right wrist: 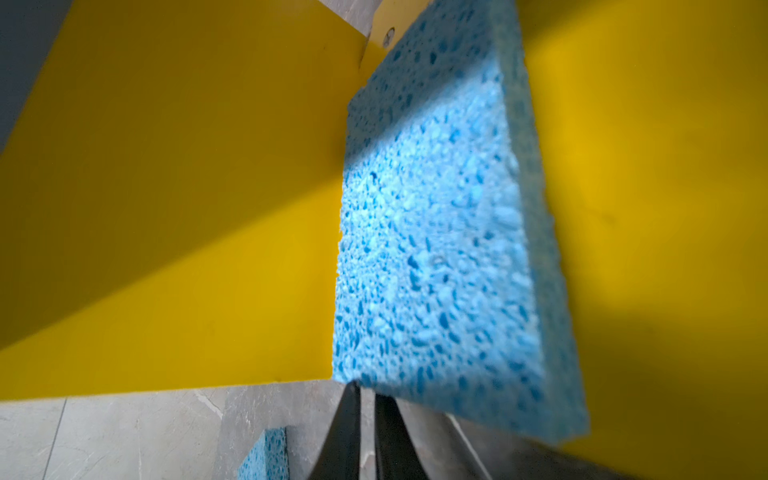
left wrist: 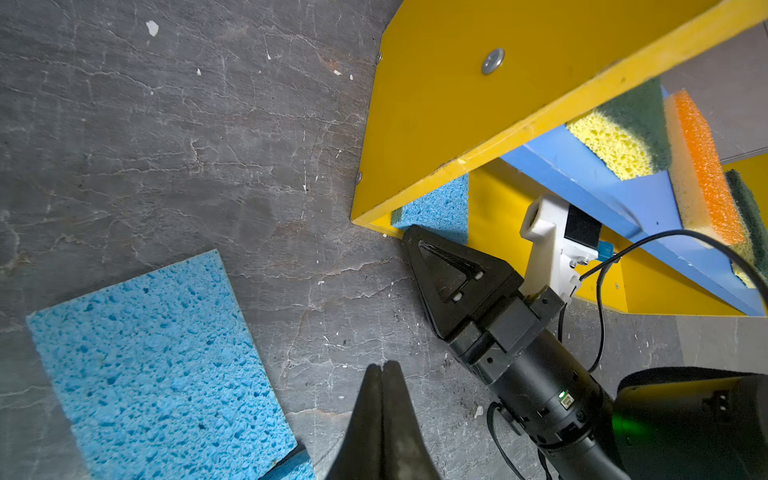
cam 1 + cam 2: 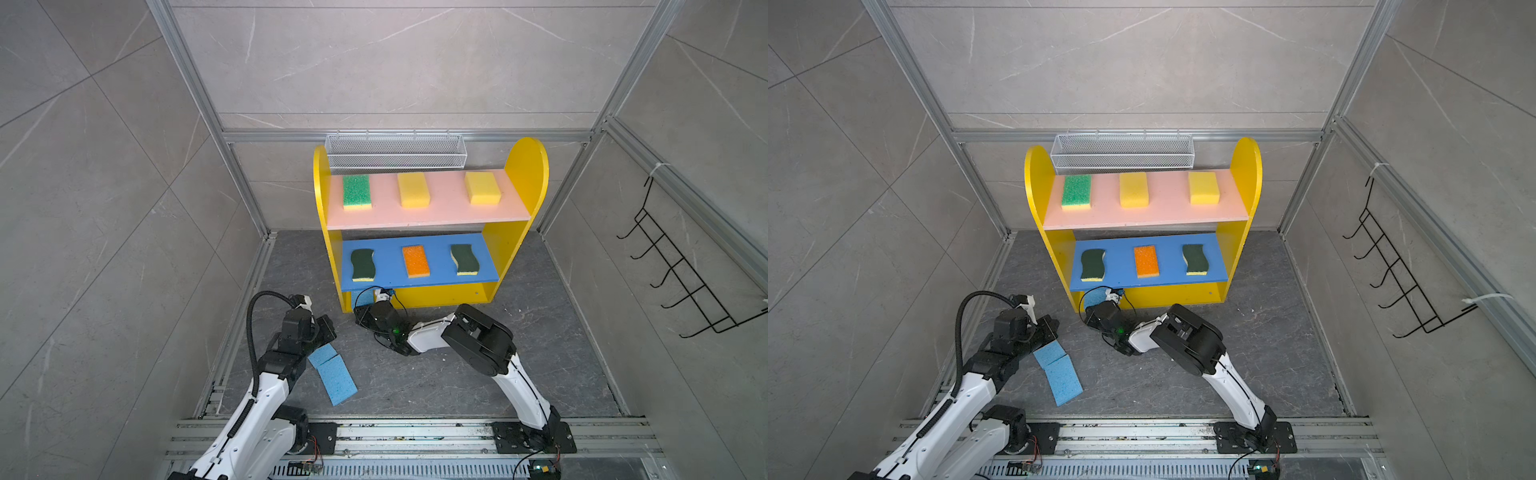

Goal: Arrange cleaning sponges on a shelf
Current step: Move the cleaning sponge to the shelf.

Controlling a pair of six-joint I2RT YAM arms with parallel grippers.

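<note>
Top views first. In both, your shelf stands at the back of the floor. On the pink board the green-topped sponge and two yellow sponges lie well spaced. On the blue board below, two dark-green wavy sponges flank the orange-topped sponge.

At the left end of the yellow base, the base sponge, light blue, peeks out under the blue board. Your right gripper is right at it. Two light-blue floor sponges lie overlapping in front, and your left gripper is over their far end.

Left wrist view now: your left gripper has its jaws pressed tip to tip, gripping nothing, above bare floor beside a floor sponge. The right gripper meets the edge of the base sponge inside the shelf.

Right wrist view: the base sponge fills the middle, with yellow panels on either side. Your right gripper shows only a narrow slit between its jaws, tips at the sponge's near corner. You cannot tell from here whether they pinch it.
</note>
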